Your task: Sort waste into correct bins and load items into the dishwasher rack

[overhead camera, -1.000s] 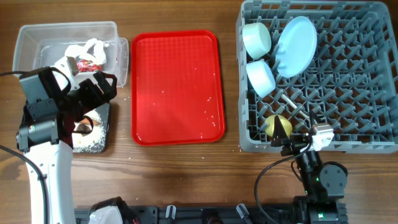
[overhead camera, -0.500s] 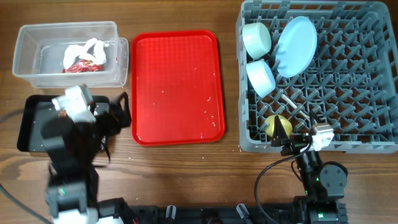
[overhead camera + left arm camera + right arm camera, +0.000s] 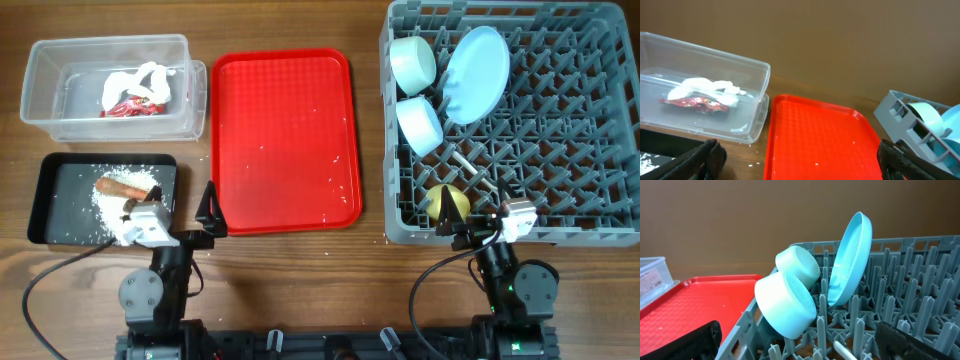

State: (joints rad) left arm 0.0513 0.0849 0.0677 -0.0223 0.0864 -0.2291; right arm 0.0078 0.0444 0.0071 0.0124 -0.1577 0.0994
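The clear tub (image 3: 60, 115) at the far left holds the red wrapper (image 3: 128, 106) and white tissue (image 3: 140, 80); both also show in the left wrist view (image 3: 695, 102). The black tray (image 3: 45, 195) holds white rice-like crumbs (image 3: 110, 205), the brown sausage stick (image 3: 125, 185) and a small dark scrap (image 3: 131, 205). The grey dishwasher rack (image 3: 560, 120) holds two pale bowls (image 3: 412, 62) (image 3: 420, 125), the blue plate (image 3: 477, 72), the white spoon (image 3: 462, 160) and the yellow cup (image 3: 445, 200). My left gripper (image 3: 170, 215) is open and empty above the black tray's front-right corner. My right gripper (image 3: 478, 225) is open and empty by the rack's front wall.
A flat red tray (image 3: 285, 140) with a few white specks lies between the bins and the rack. Bare wood table (image 3: 300, 270) runs along the front between the two arm bases. A few crumbs lie on the wood beside the red tray (image 3: 760, 160).
My left arm has pulled back from over the black tray to its front-right corner, uncovering the tray's contents. The right arm has not moved.
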